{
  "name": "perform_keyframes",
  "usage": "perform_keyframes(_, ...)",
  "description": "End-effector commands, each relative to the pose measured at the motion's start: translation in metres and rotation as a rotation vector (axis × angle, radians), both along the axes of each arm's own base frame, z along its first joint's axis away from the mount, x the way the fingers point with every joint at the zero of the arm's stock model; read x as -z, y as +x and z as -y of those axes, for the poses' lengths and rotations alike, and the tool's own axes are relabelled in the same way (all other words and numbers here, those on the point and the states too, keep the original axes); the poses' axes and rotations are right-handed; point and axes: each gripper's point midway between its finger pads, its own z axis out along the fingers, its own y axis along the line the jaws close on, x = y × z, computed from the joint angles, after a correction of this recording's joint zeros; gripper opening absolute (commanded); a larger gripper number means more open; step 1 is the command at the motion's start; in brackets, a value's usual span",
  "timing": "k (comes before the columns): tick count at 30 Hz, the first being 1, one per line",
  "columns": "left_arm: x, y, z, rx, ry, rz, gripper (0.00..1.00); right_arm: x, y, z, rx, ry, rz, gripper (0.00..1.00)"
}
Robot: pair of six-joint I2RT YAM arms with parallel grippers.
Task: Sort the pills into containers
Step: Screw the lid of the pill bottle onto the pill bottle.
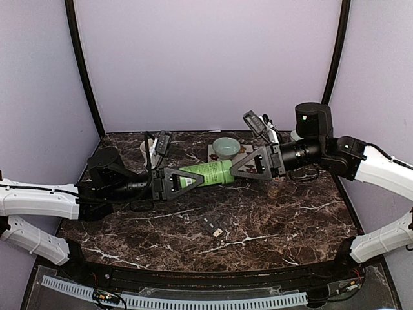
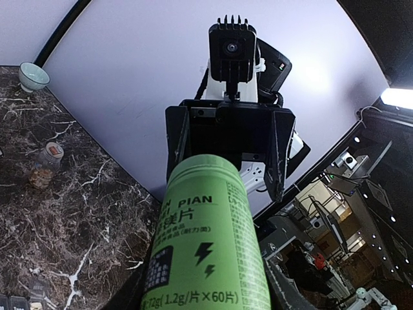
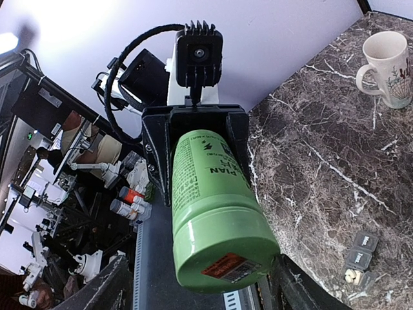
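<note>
A green pill bottle (image 1: pixel 210 173) hangs level above the table between both grippers. My left gripper (image 1: pixel 193 177) is shut on its base end, and the bottle (image 2: pixel 206 245) fills the left wrist view. My right gripper (image 1: pixel 235 169) stands open around the cap end (image 3: pixel 226 258); one finger (image 3: pixel 290 287) touches the cap and the other stands off it. The dark grey containers strip (image 1: pixel 211 227) lies on the table below, one lid open, and also shows in the right wrist view (image 3: pixel 361 257) with a few pale pieces (image 3: pixel 352 276) in one compartment. No loose pills show on the table.
A pale green bowl (image 1: pixel 226 147) stands at the back on a tray. A small clear jar (image 1: pixel 274 189) with tan contents stands below my right arm. A cream mug (image 3: pixel 387 58) stands at the back left. Purple walls close in three sides.
</note>
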Motion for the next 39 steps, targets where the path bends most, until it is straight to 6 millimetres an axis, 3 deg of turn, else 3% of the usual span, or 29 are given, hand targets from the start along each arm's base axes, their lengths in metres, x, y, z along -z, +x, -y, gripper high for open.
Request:
perform_keyframes(1,-0.029,-0.003,0.0,0.022,-0.082,0.047,0.0,-0.019,-0.005,-0.005,-0.04,0.049,0.05,0.73)
perform_keyframes(10,-0.029,-0.001,0.0,0.022,-0.085,0.05,0.0,-0.02,0.001,0.0,0.012,0.025,0.094,0.73)
perform_keyframes(12,-0.029,0.0,-0.001,0.019,-0.086,0.05,0.0,-0.033,0.003,0.001,0.027,0.042,0.12,0.73)
perform_keyframes(22,-0.03,0.0,-0.002,0.014,-0.093,0.05,0.0,-0.039,0.006,0.005,0.058,0.045,0.149,0.74)
perform_keyframes(37,-0.038,-0.003,-0.001,0.039,-0.104,0.044,0.0,-0.034,0.012,0.007,0.053,0.056,0.118,0.75)
perform_keyframes(39,-0.039,-0.004,-0.001,0.043,-0.107,0.044,0.0,-0.021,0.011,0.005,0.037,0.038,0.09,0.76)
